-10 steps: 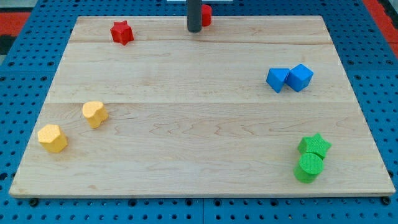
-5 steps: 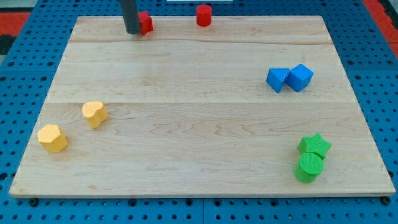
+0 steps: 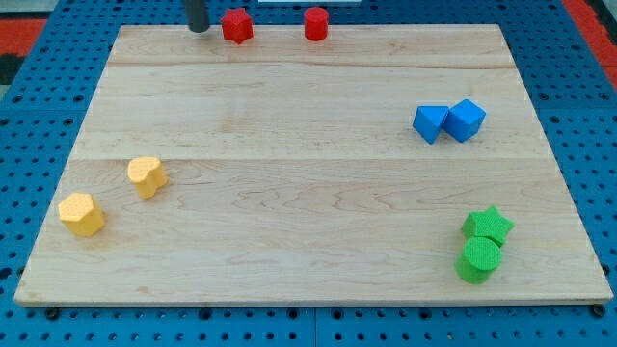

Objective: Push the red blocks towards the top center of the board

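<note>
two red blocks at the board's 12 o'clock edge, my tip beside them

camera view: my tip is a bare rod with nothing clamped, near the red star block at its 9 o'clock, apart from it. the red cylinder sits at the star's 3 o'clock, a gap between them. both are bright matte red, small and chunky, by the top edge of the wooden board.
</note>
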Available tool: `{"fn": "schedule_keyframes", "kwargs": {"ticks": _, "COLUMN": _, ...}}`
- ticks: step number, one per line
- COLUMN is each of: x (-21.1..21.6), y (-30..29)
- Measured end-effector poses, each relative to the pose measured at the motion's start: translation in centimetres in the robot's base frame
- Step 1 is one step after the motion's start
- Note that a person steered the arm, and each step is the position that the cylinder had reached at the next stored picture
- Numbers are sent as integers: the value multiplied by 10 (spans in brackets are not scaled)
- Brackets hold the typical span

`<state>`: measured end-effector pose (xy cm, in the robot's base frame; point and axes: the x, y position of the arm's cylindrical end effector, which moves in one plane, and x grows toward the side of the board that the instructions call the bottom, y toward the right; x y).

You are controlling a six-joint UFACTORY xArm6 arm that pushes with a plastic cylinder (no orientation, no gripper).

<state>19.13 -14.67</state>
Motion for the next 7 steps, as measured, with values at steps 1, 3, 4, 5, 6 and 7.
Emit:
{"fn": "schedule_keyframes", "kwargs": {"ticks": 1, "x": 0, "y": 15}}
{"fn": "schedule_keyframes", "kwargs": {"ticks": 3, "x": 0, "y": 30}}
{"fn": "schedule_keyframes", "kwargs": {"ticks": 4, "x": 4, "y": 75}}
{"fn": "schedule_keyframes", "kwargs": {"ticks": 5, "x": 10, "y": 125}}
{"fn": "schedule_keyframes", "kwargs": {"ticks": 6, "x": 32, "y": 156}}
{"fn": "schedule_keyframes", "kwargs": {"ticks": 7, "x": 82, "y": 173}}
